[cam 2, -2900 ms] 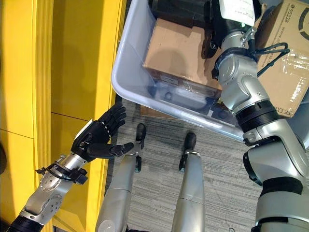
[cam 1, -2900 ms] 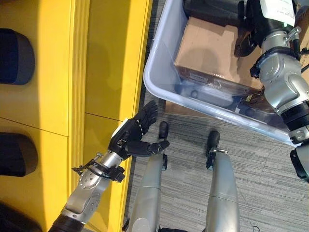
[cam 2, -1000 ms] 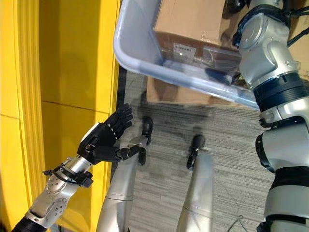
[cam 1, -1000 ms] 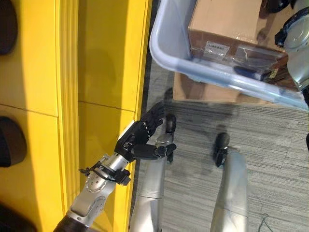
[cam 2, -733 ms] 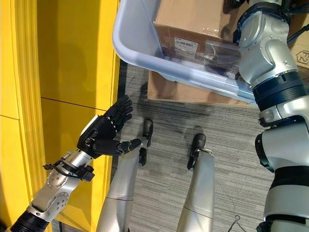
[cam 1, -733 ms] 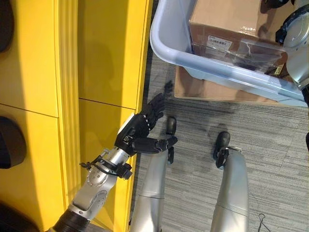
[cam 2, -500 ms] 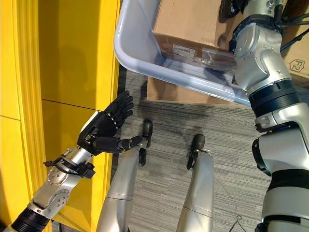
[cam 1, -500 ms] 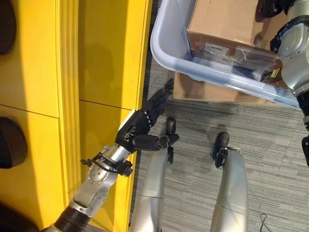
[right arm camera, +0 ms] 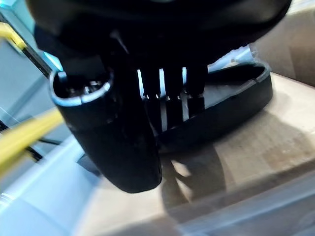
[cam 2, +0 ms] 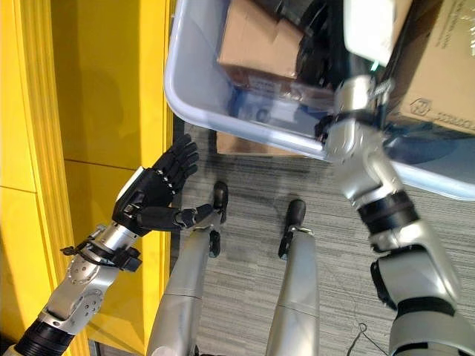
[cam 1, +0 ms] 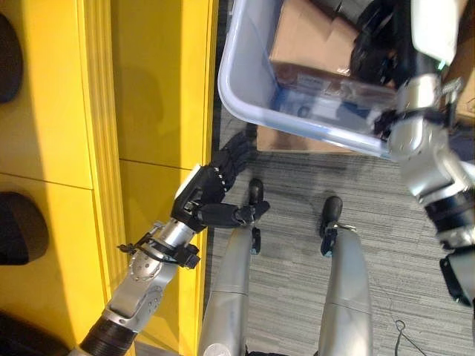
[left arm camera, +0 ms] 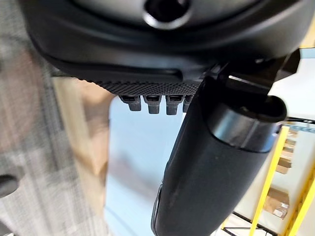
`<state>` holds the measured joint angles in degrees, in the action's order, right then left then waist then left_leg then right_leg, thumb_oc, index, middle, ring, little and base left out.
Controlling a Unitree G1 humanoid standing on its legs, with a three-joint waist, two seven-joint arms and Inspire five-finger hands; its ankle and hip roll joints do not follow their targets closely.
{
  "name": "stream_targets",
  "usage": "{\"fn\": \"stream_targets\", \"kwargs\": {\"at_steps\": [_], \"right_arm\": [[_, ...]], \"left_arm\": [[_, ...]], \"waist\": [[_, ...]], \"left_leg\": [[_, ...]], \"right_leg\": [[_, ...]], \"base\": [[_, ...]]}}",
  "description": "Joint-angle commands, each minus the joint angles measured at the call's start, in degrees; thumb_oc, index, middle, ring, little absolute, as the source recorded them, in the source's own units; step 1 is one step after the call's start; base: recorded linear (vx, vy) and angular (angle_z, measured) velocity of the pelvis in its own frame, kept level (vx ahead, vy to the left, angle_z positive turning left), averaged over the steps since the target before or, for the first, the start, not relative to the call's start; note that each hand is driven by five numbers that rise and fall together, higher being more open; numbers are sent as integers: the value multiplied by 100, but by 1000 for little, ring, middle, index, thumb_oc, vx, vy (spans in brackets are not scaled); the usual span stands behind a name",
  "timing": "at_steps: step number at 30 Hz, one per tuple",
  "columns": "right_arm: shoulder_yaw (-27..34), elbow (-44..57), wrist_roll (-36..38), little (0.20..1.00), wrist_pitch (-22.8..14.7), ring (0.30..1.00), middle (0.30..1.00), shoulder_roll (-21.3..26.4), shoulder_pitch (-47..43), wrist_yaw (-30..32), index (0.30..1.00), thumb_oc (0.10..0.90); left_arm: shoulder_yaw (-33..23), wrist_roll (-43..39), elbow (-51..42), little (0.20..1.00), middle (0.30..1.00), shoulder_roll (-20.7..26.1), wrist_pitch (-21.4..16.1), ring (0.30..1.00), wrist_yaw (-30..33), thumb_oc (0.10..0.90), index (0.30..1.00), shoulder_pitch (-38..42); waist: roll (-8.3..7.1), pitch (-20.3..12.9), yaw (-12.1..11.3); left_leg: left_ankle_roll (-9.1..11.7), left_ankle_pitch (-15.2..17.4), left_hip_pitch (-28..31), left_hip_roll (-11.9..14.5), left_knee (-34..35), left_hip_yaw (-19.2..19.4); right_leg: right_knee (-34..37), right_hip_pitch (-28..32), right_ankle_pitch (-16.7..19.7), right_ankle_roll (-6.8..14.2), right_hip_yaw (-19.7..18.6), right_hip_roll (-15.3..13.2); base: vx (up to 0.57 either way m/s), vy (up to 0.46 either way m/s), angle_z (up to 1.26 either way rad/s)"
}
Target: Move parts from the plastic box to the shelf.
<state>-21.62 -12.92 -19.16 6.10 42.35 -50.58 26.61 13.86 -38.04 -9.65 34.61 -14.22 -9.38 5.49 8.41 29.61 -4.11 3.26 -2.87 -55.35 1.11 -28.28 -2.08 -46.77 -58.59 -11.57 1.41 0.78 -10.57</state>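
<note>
The yellow shelf (cam 1: pixel 148 89) fills the robot's left side, and dark parts already lie at its far left edge (cam 1: pixel 22 237), so some of the task looks done. More remains: the plastic box (cam 2: pixel 194 104) still holds a cardboard carton (cam 2: pixel 249 44) and a black part (right arm camera: pixel 231 105) lying on top of it.

That black part is long and flat, like a shallow tray; its long axis appears to run along the carton's top, roughly level.

The right hand (cam 2: pixel 320 41) reaches down into the box, its fingers (right arm camera: pixel 170 93) now closed around the part, gripping it.

The left hand (cam 1: pixel 206 199) hangs spread and empty beside the shelf's front edge, below the box's near corner.
</note>
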Motion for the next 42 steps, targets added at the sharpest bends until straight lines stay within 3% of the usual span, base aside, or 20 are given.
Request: {"fn": "stream_targets", "kwargs": {"at_steps": [1, 6, 20, 29, 37, 40, 42], "right_arm": [[121, 1065, -536, 300, -915, 300, 300, -110, -233, 52, 300, 400], [245, 1505, -712, 300, -1080, 300, 300, -76, 3, -131, 300, 400], [599, 1822, -501, 300, -1074, 300, 300, 103, 542, -531, 300, 400], [879, 1967, 28, 300, -1413, 300, 300, 241, 1102, -766, 300, 400], [1198, 2308, 1042, 300, -1693, 300, 300, 407, 1646, -1876, 300, 400], [1305, 2445, 1841, 300, -1792, 300, 300, 507, 1899, -2762, 300, 400], [1310, 2465, 2036, 300, -1740, 300, 300, 520, 1949, -2975, 300, 400]], "left_arm": [[-343, -294, -864, 1000, 1000, -214, -521, 1000, -183, 900, 1000, -159], [-505, -330, -955, 1000, 1000, -164, -388, 1000, -357, 900, 1000, -298], [-871, -170, -1055, 1000, 1000, -123, -180, 1000, -497, 900, 1000, -485], [-1114, 39, -1054, 1000, 1000, -101, -127, 1000, -662, 900, 1000, -633], [-1515, 1122, -934, 1000, 1000, 52, -536, 1000, -302, 900, 1000, -704], [-1907, 2065, -678, 1000, 1000, 258, -823, 1000, 251, 900, 1000, -502], [-1976, 2372, -543, 1000, 1000, 344, -842, 1000, 540, 900, 1000, -367]], "waist": [[100, 18, 134], [25, 18, 172], [-217, 18, 162], [-374, -157, 210], [-456, -476, 308], [-534, -660, 395], [-562, -710, 429]], "left_leg": [[-83, 654, 826, 492, 185, -30], [-73, 629, 1611, 532, 470, -3], [-89, 638, 2889, 601, 907, 1], [-49, 579, 3615, 704, 1289, 9], [-2, 505, 4077, 797, 1575, 61], [7, 497, 4285, 821, 1632, 96], [6, 499, 4340, 828, 1650, 110]], "right_leg": [[937, 643, 156, -29, -193, 78], [1126, 1392, 122, -21, -136, 66], [1530, 2737, 127, 53, 11, 31], [2099, 3620, 229, 63, 125, 65], [2436, 4133, 258, 53, 142, 124], [2481, 4368, 202, 47, 108, 190], [2483, 4419, 184, 41, 90, 215]], "base": [[6, 17, -7], [17, -9, -2], [12, -4, 0], [46, 1, -1], [64, 16, 0], [91, -30, -1], [78, -40, -2]]}}
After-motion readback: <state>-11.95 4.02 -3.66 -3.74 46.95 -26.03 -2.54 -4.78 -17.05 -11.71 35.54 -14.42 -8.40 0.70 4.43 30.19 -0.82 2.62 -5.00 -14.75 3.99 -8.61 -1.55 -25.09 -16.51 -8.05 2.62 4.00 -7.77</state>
